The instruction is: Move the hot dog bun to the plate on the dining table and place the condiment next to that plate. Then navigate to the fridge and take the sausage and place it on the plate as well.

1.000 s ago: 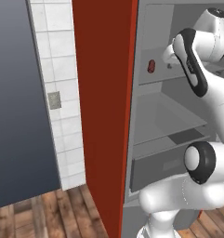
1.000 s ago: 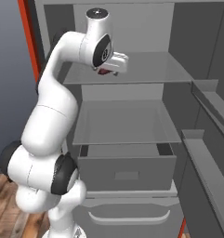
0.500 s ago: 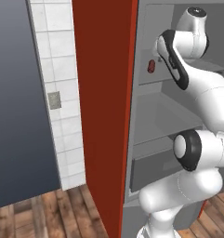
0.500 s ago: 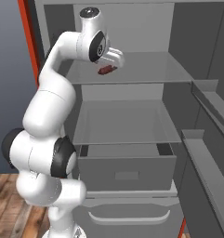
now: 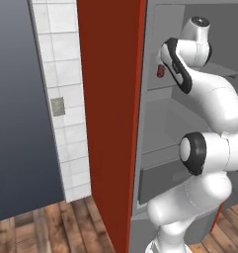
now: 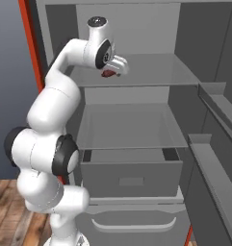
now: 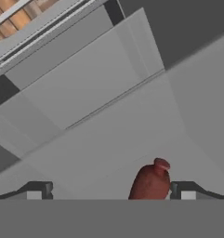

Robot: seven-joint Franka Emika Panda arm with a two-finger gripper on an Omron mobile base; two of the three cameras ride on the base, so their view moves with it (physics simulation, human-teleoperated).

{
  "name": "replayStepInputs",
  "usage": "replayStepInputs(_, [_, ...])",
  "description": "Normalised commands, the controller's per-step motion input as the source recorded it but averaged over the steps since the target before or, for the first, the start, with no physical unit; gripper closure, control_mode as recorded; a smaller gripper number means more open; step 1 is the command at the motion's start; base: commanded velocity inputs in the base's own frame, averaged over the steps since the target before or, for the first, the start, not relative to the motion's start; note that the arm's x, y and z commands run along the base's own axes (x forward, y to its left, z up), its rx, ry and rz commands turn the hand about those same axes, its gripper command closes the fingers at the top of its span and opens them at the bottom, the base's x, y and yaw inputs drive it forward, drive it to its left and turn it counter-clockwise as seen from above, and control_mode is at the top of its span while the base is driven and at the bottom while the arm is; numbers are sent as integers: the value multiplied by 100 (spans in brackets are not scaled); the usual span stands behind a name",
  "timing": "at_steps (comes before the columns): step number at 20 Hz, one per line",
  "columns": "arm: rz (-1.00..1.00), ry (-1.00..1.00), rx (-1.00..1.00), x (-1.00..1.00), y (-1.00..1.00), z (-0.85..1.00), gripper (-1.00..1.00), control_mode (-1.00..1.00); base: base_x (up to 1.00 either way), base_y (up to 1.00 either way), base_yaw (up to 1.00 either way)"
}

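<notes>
We find the sausage [image 7: 150, 183] on the upper shelf [image 6: 151, 72] inside the fridge [image 6: 204, 57], between the gripper [image 7: 108, 190] fingertips, nearer one.

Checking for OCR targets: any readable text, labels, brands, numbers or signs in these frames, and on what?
None readable.
Fridge: plain grey shelves and drawers, no label.
Sausage: no marking.
Red panel: plain.
Small grey plate on the tiled wall: blank.
Gripper: open, no lettering.
</notes>
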Motion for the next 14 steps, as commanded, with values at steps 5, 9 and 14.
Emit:
replayStepInputs(5, [0, 2, 0, 40, 4, -15, -100, -100, 0, 0, 0])
replayStepInputs(9, [0, 0, 0, 41, 3, 0, -100, -100, 0, 0, 0])
replayStepInputs(14, [0, 2, 0, 45, 3, -9, -100, -100, 0, 0, 0])
